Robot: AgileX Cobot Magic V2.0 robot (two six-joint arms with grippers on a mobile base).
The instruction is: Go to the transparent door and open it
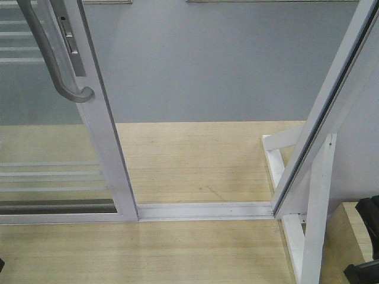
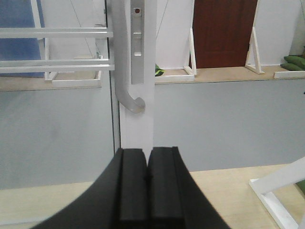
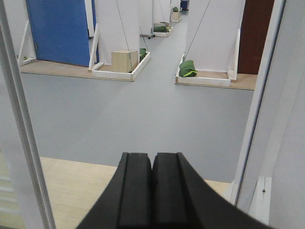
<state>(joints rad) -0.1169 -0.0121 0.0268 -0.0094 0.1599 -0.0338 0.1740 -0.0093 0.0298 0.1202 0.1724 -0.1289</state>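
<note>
Up close, the left claw (image 2: 147, 177) fills the bottom of its wrist view with its two black fingers pressed flat together, gripping nothing. Straight beyond it rises the white frame stile of the transparent door (image 2: 137, 121), and on that stile sits the grey curved pull handle (image 2: 125, 71), its hooked lower end just above the fingertips but apart from them. A silver lock plate (image 2: 137, 47) runs up the stile beside the handle. To the left, thin white horizontal bars (image 2: 55, 33) cross the glass.

The right claw (image 3: 152, 183) is likewise closed on nothing, its fingers meeting along a thin seam. It points through the open gap toward a grey floor (image 3: 143, 114), with a white frame edge (image 3: 21, 129) at its left and a slanted white outer post (image 3: 264, 95) at its right.

From the front-facing view, the transparent door (image 1: 103, 136) stands at the left, its handle (image 1: 50, 53) high in the corner. A white floor track (image 1: 204, 210) runs from the door's foot across light wooden flooring (image 1: 195, 160) to the slanted post (image 1: 331, 100), which is braced by a white strut (image 1: 317, 207). Between door and post the passage lies open.
</note>
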